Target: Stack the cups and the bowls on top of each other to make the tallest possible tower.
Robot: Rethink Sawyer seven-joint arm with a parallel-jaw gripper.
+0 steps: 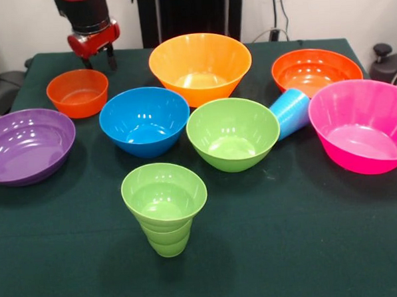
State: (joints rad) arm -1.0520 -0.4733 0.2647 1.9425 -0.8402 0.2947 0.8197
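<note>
While the gripper (99,61) hangs with its fingers spread and empty above the table's far edge, just behind the small orange bowl (78,93), the lime green cup (164,207) stands upright near the front. The light blue cup (290,112) lies tipped between the green bowl (232,133) and pink bowl (362,126).

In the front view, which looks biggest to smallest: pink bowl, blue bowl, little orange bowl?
1. Pink bowl
2. Blue bowl
3. Small orange bowl
The orange one sits farther back, so it may look slightly smaller than it is.
</note>
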